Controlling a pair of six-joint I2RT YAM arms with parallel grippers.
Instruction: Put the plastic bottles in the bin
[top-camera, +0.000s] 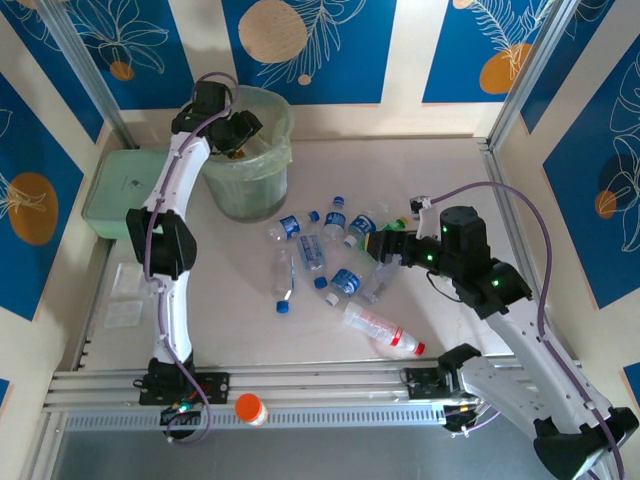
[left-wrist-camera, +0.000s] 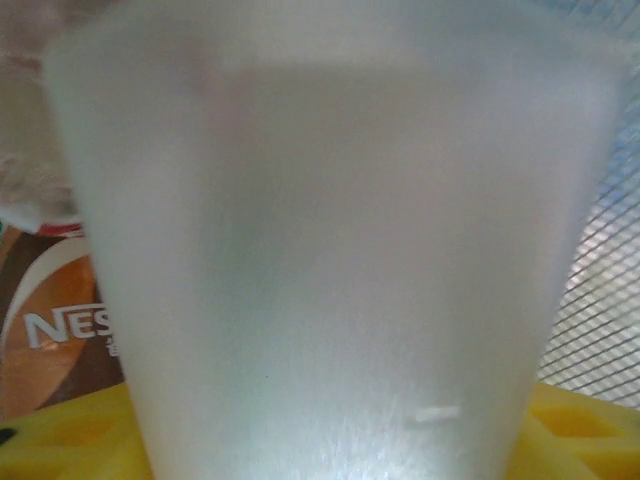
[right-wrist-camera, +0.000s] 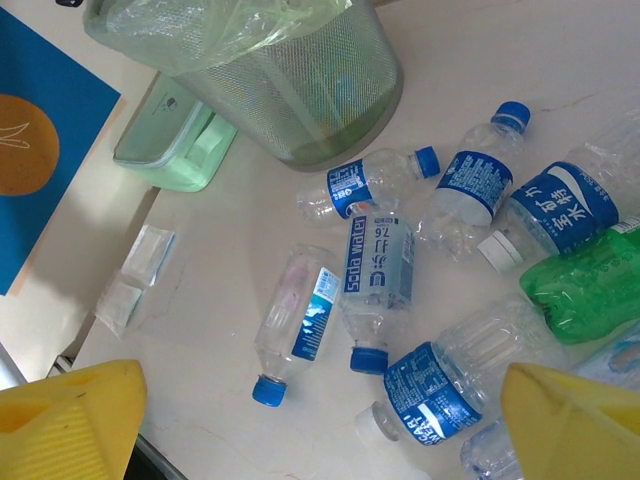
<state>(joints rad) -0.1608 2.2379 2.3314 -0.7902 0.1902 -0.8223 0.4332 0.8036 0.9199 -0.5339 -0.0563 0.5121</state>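
Observation:
My left gripper (top-camera: 238, 130) hangs over the mouth of the bin (top-camera: 283, 112), a pale green bucket with a liner bag. In the left wrist view a cloudy clear plastic cup (left-wrist-camera: 330, 250) sits between the yellow fingers (left-wrist-camera: 70, 432); whether they still press on it is hidden. A brown-labelled bottle (left-wrist-camera: 50, 330) lies below it. My right gripper (top-camera: 385, 245) stands open above several plastic bottles: a soda-water one (right-wrist-camera: 378, 265), a clear blue-capped one (right-wrist-camera: 295, 320), a green one (right-wrist-camera: 590, 290). A red-capped bottle (top-camera: 380, 330) lies nearer.
A flat green lidded box (top-camera: 115, 190) sits left of the bin. Two small plastic packets (top-camera: 125, 295) lie by the left arm. An orange-capped white item (top-camera: 250, 408) rests on the metal rails at the near edge. Frame posts stand at the far corners.

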